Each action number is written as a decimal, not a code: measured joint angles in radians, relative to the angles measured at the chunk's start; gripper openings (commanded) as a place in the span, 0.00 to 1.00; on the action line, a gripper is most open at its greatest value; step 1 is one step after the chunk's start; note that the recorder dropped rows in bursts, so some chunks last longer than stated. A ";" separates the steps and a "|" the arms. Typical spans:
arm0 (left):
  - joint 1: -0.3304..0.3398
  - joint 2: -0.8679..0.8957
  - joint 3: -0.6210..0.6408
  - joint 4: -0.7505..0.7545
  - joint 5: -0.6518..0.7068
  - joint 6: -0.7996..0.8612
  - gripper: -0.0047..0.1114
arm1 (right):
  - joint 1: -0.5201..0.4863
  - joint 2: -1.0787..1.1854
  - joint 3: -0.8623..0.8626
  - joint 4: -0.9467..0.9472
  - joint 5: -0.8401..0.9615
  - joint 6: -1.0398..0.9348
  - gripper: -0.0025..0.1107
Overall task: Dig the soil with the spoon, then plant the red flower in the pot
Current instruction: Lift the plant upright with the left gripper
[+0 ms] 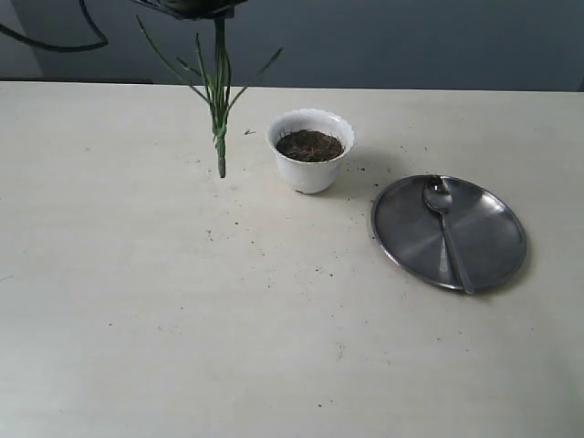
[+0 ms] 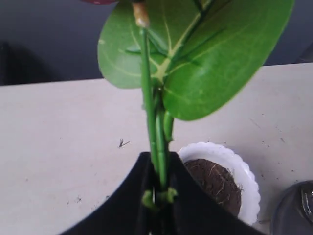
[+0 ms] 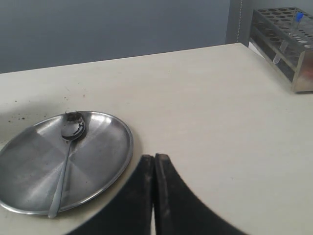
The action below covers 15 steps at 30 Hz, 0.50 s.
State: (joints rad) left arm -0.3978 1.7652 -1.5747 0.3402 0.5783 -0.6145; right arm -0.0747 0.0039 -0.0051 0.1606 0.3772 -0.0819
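Note:
My left gripper (image 2: 159,157) is shut on the green stems of the red flower (image 2: 146,88), held in the air with big green leaves (image 2: 210,63) ahead of it; only a sliver of red petal shows. In the exterior view the stems (image 1: 219,109) hang upright just left of the pot (image 1: 310,173), their tip just above the table. The white scalloped pot (image 2: 247,176) holds dark soil (image 1: 310,144). The spoon (image 1: 445,228) lies on a round steel plate (image 1: 493,237), with soil specks on its bowl (image 3: 73,128). My right gripper (image 3: 155,159) is shut and empty, beside the plate (image 3: 102,147).
Soil crumbs (image 1: 239,219) are scattered on the pale table around the pot. A metal test-tube rack (image 3: 286,39) stands at the table's far corner in the right wrist view. A dark cable (image 1: 55,44) hangs at the back left.

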 measured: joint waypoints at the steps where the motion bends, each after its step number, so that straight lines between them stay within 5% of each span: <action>1: 0.000 -0.005 0.000 -0.019 -0.017 0.038 0.04 | 0.000 0.000 0.000 0.000 0.000 0.000 0.02; 8: 0.000 -0.022 0.013 -0.134 -0.154 0.246 0.04 | 0.000 0.000 0.000 0.000 0.000 0.000 0.02; 15: 0.000 -0.191 0.281 -0.124 -0.446 0.276 0.04 | 0.000 0.000 0.000 0.000 0.000 0.000 0.02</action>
State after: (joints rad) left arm -0.3978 1.5742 -1.2940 0.2166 0.1326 -0.3383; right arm -0.0747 0.0039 -0.0051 0.1606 0.3772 -0.0819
